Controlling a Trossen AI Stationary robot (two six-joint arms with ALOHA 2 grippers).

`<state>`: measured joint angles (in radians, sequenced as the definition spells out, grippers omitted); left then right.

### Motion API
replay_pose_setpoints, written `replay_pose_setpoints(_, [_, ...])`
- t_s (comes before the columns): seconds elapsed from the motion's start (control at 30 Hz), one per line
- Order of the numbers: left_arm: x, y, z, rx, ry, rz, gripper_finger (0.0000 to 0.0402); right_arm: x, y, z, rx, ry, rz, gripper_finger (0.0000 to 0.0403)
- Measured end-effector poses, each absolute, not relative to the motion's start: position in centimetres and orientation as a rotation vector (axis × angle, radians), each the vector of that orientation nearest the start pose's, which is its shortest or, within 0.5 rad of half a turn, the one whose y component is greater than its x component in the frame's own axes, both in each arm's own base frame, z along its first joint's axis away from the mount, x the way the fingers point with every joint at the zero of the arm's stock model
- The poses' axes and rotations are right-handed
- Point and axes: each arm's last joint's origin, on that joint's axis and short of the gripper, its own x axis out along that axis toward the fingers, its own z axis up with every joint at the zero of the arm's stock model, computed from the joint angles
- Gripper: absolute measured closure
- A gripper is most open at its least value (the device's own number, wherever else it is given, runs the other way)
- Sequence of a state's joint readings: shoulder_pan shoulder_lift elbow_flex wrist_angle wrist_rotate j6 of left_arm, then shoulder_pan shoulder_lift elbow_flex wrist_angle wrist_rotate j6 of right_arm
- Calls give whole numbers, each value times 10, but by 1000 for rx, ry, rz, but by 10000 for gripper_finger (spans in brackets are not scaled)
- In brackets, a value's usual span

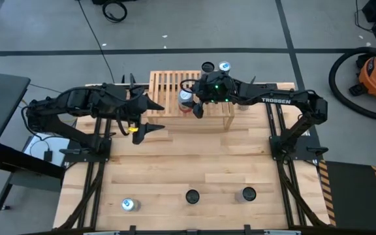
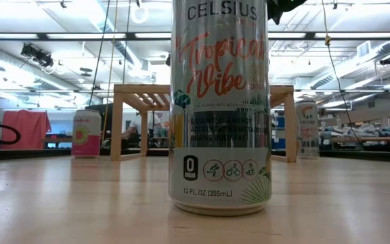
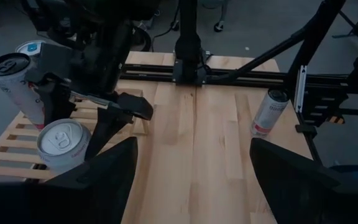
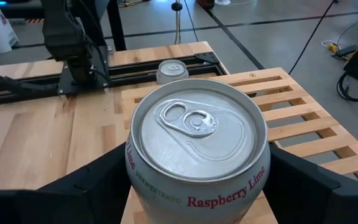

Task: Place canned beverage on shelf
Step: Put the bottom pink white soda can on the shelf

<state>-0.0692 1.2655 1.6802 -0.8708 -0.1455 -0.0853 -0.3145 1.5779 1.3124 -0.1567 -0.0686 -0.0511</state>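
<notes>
Right end effector (image 1: 197,106) sits over the low light-wood slatted shelf (image 1: 168,83), straddling the silver Raspberry Lime beverage can (image 4: 197,149). Can stands upright between the two dark fingers (image 4: 316,180), long axis vertical, pull-tab lid facing the wrist camera; base looks to be on the slats near the shelf's front edge, though the contact itself isn't visible. Jaws stand apart with some gap showing at the can's sides, so I read it as open around the can rather than clamping it; can't rule out light contact. If that holds, the can is between the fingers, ahead of the slanted gripper, and a clean exit would be along the can's axis, straight up, since any sideways drag could tip it. A second can (image 4: 172,70) stands just beyond on the table, ahead of the fingers, so forward travel is the riskier direction. Left end effector (image 1: 152,116) waits open off the shelf's left end, over bare table (image 1: 194,163), farther from the can than the right one.
</notes>
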Motion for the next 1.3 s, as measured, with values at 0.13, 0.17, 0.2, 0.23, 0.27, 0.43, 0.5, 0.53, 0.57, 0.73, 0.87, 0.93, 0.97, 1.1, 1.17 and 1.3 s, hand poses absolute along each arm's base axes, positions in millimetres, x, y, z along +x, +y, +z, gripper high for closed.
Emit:
replay_pose_setpoints(0.13, [227,-12,466,-35,453,95,88,345,-110,322,43,414,-268,85])
replay_pose_setpoints(0.17, [227,-12,466,-35,452,95,88,345,-110,322,50,414,-282,85])
replay_pose_setpoints(0.2, [227,-12,466,-36,453,95,88,345,-110,322,57,415,-295,85])
replay_pose_setpoints(0.23, [227,-12,466,-37,453,95,88,345,-111,321,65,416,-306,85])
replay_pose_setpoints(0.27, [227,-12,466,-40,453,95,88,345,-111,321,68,416,-313,85])
replay_pose_setpoints(0.43, [227,-12,466,-43,453,96,88,345,-111,321,65,415,-309,84])
replay_pose_setpoints(0.5, [227,-12,466,-43,453,96,88,345,-111,321,59,416,-306,80])
replay_pose_setpoints(0.53, [227,-12,466,-43,453,96,88,345,-111,321,53,417,-303,78])
replay_pose_setpoints(0.57, [227,-12,466,-43,453,96,88,345,-111,321,44,418,-300,74])
replay_pose_setpoints(0.73, [227,-12,466,-43,453,96,88,345,-111,320,29,428,-297,50])
replay_pose_setpoints(0.87, [227,-12,466,-43,453,96,88,344,-111,320,29,430,-297,30])
replay_pose_setpoints(0.93, [227,-12,466,-43,453,96,88,344,-111,320,30,434,-297,22])
replay_pose_setpoints(0.97, [227,-12,466,-43,453,96,88,344,-111,320,29,434,-299,19])
replay_pose_setpoints(1.1, [227,-12,466,-43,453,96,88,344,-111,320,37,433,-305,11])
replay_pose_setpoints(1.17, [227,-12,466,-43,453,96,88,344,-111,320,38,432,-307,10])
replay_pose_setpoints(1.3, [227,-12,466,-43,453,96,88,342,-111,321,41,440,-307,9])
